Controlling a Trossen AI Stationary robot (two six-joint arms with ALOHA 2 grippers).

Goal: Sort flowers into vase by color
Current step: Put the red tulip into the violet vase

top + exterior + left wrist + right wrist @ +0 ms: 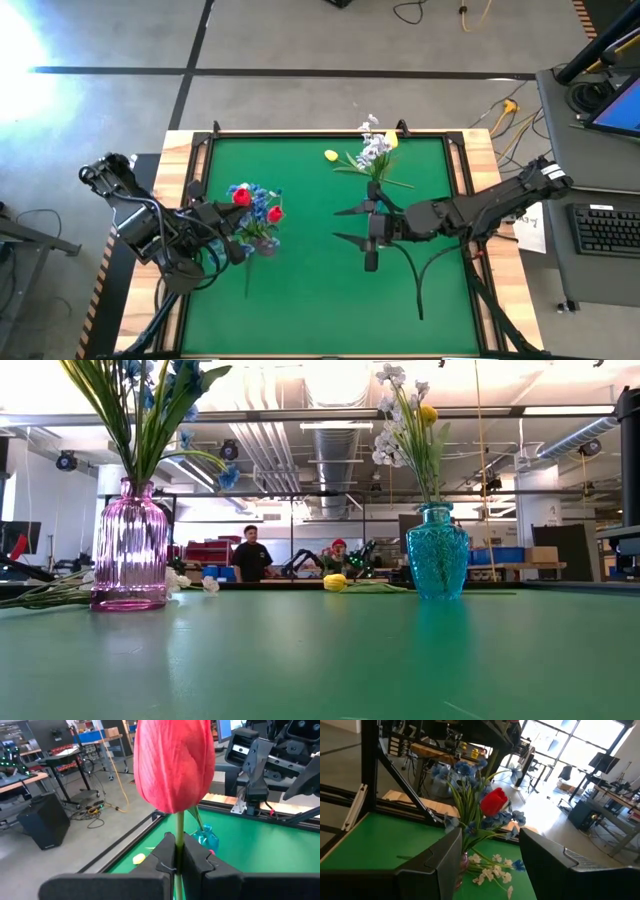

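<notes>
My left gripper (179, 862) is shut on a red tulip (175, 762), held up beside the pink vase (130, 550). That vase holds blue flowers (258, 212) and stands at the table's left. A blue vase (437, 550) at the far middle holds white flowers (374, 150) and a yellow bud. A yellow tulip (331, 155) lies flat on the green mat next to it. Loose white flowers (492, 870) lie at the pink vase's foot. My right gripper (342, 225) hangs open mid-table, pointing at the pink vase, with nothing between its fingers. My left gripper pinches the tulip's thin green stem (179, 832) between its two fingers, just below the red bud. The fingers lie across the stem. The bud stands above the fingers, lifted clear of the table; the stem's lower part is hidden behind the gripper.
A black frame (180, 150) borders the green mat. The mat's near half (320, 310) is bare apart from dark cables (412, 275) under the right arm. People stand in the room beyond the far edge (250, 555).
</notes>
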